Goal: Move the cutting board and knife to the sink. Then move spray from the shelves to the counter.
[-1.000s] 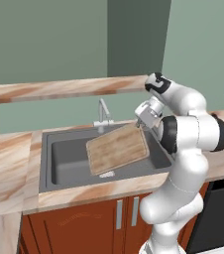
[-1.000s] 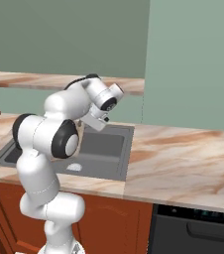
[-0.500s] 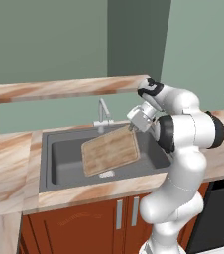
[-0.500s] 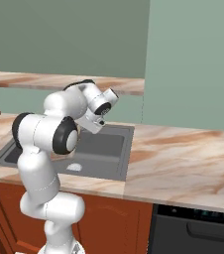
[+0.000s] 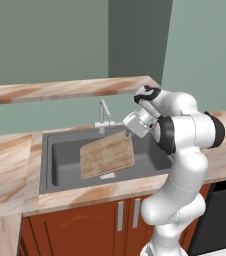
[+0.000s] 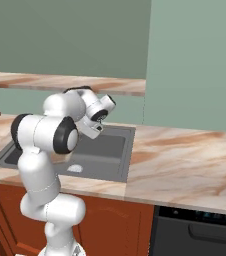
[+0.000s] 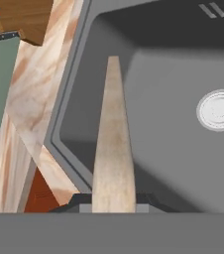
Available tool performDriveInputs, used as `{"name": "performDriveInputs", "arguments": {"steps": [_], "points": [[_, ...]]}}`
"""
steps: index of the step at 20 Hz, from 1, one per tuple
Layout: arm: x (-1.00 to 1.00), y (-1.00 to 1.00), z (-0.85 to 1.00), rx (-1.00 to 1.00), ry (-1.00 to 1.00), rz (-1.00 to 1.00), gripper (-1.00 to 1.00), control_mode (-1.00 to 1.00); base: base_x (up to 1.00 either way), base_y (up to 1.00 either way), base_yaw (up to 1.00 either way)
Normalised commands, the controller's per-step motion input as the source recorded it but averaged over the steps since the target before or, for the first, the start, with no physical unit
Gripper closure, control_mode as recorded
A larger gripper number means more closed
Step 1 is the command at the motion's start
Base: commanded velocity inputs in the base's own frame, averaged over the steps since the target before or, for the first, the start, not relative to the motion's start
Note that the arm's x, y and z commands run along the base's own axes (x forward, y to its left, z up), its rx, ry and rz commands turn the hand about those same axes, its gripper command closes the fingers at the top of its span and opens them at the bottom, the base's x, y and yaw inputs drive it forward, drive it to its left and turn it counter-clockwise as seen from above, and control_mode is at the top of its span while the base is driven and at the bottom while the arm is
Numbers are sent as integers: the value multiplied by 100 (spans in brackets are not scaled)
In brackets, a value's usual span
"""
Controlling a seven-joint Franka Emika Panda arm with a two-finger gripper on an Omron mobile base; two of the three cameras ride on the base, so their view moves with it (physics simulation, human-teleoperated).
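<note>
Holding cutting board (image 5: 106, 155) clamped by one edge in gripper (image 5: 128, 131), tilted over sink (image 5: 60, 162) below; risked slipping, clattering down.

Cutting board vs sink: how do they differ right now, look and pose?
The cutting board is light-brown wood with grain; the sink is plain matte grey metal. The board hangs tilted, pinched at one edge by the gripper, while the sink sits level, set into the counter. The board is a thin flat slab, the sink a deep basin far wider than it. Both are rectangular.
</note>
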Motion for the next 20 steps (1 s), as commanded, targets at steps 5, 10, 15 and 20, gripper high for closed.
{"name": "performDriveInputs", "arguments": {"steps": [5,10,15,20], "points": [[8,19,-25,-1,0,-3,100,-100,0,0,0],[14,7,-23,-1,0,-1,100,-100,0,0,0],[25,2,-8,-1,0,-1,-100,-100,0,0,0],[23,1,0,-1,0,-2,-100,-100,0,0,0]]}}
